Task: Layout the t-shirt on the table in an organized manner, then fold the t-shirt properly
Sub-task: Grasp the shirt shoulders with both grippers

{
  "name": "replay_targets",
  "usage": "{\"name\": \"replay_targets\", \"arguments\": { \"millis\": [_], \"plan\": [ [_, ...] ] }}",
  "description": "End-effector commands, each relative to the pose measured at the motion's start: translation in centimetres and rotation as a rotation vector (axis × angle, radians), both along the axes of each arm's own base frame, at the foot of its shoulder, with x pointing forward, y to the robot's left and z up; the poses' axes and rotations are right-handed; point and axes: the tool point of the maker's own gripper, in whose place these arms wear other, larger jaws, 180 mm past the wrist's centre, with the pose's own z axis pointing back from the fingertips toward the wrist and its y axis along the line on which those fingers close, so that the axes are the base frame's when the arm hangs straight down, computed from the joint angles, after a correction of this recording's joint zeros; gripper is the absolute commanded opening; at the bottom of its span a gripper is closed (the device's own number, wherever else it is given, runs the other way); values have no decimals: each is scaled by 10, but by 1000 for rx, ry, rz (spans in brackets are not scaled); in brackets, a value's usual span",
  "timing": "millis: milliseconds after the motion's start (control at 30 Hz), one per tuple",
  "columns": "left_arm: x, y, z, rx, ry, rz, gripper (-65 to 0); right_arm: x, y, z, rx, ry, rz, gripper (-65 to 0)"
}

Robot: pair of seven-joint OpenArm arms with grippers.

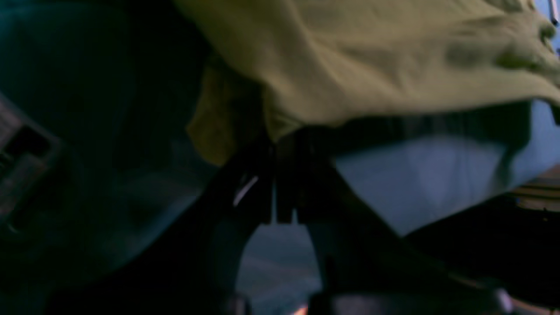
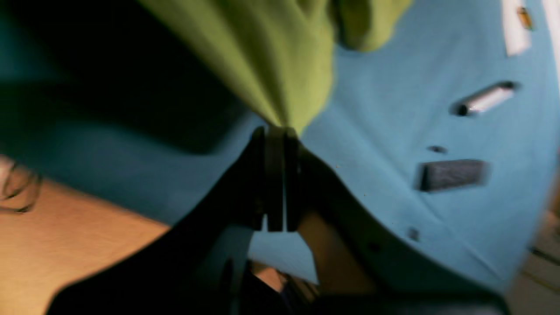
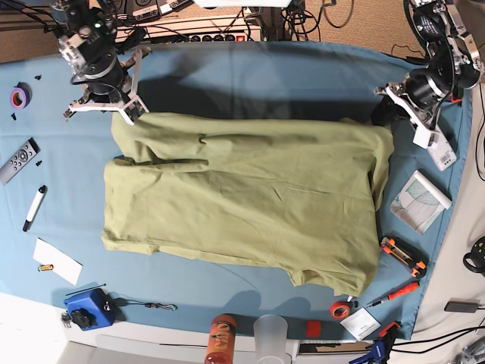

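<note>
**On the teal table, both grippers pinch the olive t-shirt**

Across the middle of the table [image 3: 250, 68] lies the t-shirt [image 3: 242, 205], spread wide with some wrinkles; the left gripper [image 1: 284, 144] has its fingers pressed together on a pinch of the fabric's edge, at the far corner on the base view's right; the right gripper [image 2: 275, 133] is likewise clamped tight on a gathered fold, at the far corner on that view's left; a remote control [image 3: 17, 161], a marker [image 3: 34, 207] and a box cutter [image 3: 403, 256] lie along the table's edges, apart from the shirt.
</note>
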Motion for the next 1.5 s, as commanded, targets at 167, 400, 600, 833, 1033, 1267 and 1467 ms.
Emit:
{"name": "replay_targets", "arguments": {
  "millis": [167,400,600,833,1033,1267,1467],
  "plan": [
    [-31,0,3,-22,31,-8,-650,-43,-7,-9,88,171,-1,-650],
    [-37,24,26,24,-33,48,-650,-33,-36,9,96,91,-81,-650],
    [-36,25,27,27,-39,50,-650,-25,-41,17,94,47,-88,-650],
    [-36,25,27,27,-39,50,-650,-26,-67,20,-75,44,-97,-650],
    [-36,25,28,24,-40,50,-650,-38,-64,12,-79,100,-63,-481],
    [-35,25,28,24,-41,50,-650,-33,-66,16,-38,48,-147,-390],
    [-35,25,28,24,-41,50,-650,17,-66,49,15,-165,-189,-390]
  ]
}}
